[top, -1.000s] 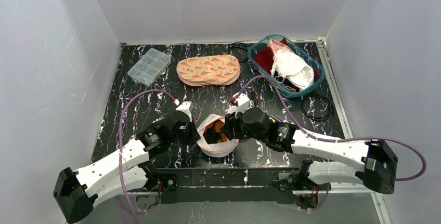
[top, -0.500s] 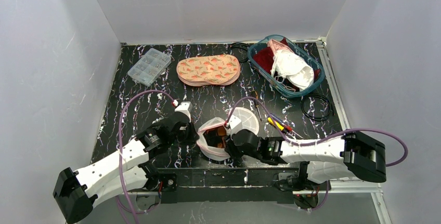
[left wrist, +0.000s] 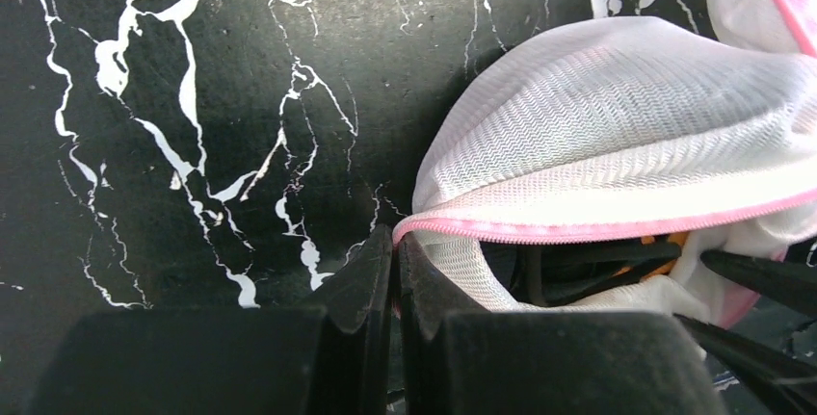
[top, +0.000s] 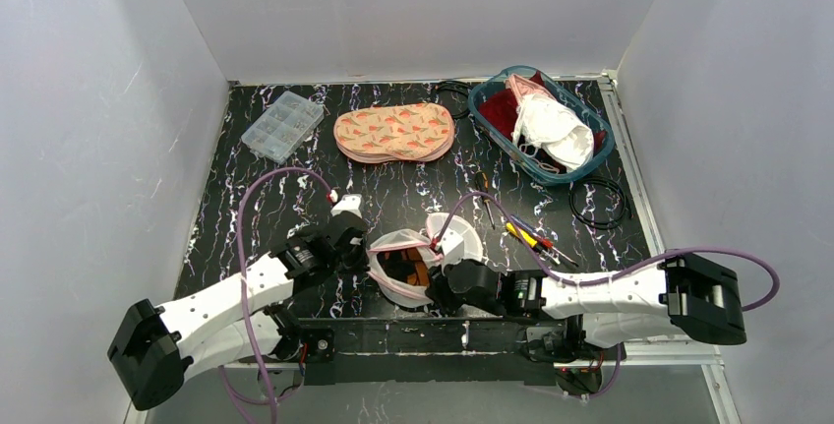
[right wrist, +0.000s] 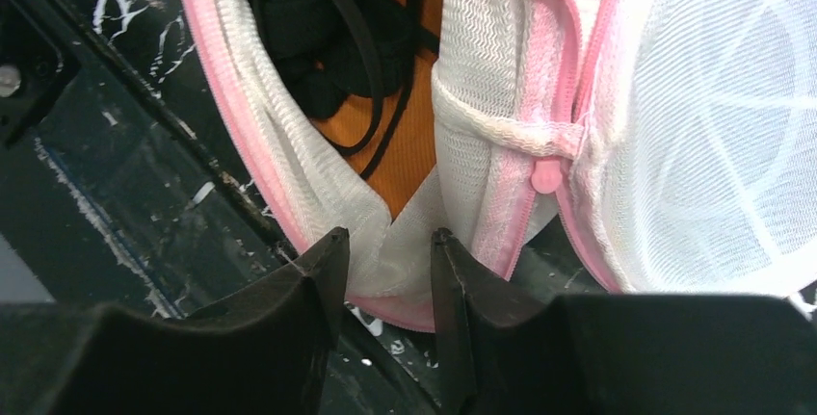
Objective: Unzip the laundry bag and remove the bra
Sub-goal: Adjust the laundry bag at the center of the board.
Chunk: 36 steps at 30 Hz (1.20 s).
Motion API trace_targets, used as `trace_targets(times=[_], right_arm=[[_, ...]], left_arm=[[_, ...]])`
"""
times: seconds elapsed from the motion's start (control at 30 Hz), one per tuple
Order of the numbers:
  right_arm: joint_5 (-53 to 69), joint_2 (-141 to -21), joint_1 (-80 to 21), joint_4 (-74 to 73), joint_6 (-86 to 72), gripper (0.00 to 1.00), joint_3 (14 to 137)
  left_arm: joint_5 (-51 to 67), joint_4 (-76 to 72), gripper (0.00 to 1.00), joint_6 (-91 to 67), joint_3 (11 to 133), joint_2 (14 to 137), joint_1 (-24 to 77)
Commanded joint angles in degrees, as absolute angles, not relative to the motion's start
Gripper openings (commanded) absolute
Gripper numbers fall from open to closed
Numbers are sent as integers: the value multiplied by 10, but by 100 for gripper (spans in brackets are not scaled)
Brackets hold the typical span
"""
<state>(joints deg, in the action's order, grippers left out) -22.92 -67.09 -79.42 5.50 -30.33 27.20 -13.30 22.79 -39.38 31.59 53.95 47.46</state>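
The laundry bag (top: 393,243), white mesh with a pink zipper, lies unzipped near the table's front edge. An orange and black bra (top: 413,269) shows in its mouth. My left gripper (top: 365,248) is at the bag's left side, shut on the pink zipper rim (left wrist: 540,230). My right gripper (top: 439,282) is at the bag's near side. In the right wrist view its fingertips (right wrist: 387,237) stand apart, with a fold of the bag's mesh wall (right wrist: 395,256) between them. The orange cup and black straps of the bra (right wrist: 409,136) lie just beyond.
A teal basket (top: 489,109) of clothes stands at the back right. A patterned pouch (top: 393,132) and a clear organiser box (top: 281,125) lie at the back. Screwdrivers (top: 526,235) and a black cable ring (top: 597,203) lie right of the bag. The table's front edge (right wrist: 125,126) runs just below the bag.
My right gripper has pulled back from over the bag's mouth to its near rim, and its jaws have narrowed. The left gripper has kept its hold on the rim.
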Motion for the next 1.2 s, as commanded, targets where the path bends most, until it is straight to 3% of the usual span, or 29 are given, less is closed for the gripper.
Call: trace_targets(times=[0.0,0.27,0.43,0.53,0.67,0.73,0.93,1.17], right_arm=[[-232,-682,-816,91,-325,46,272],[-238,-783,-860,147,-353,50,313],[-299,-757,-870,91,-353,57,341],[-321,-712,-870,51,-349,64,349],[-346,-661,-870,-7,-346,68,361],[-359,-637,-869,-21,-346,68,358],[-376,-643,-870,13,-349,67,350],[-418,-664,-869,7,-370,65,368]], left_arm=[[-166,254,0,-382,339,543,473],[-150,225,0,-343,390,588,473],[-140,241,0,-338,412,606,473],[-136,255,14,-347,403,578,473],[-122,279,45,-368,385,525,473],[-108,295,52,-384,382,497,473],[-42,285,58,-483,339,438,474],[-13,218,57,-539,299,445,474]])
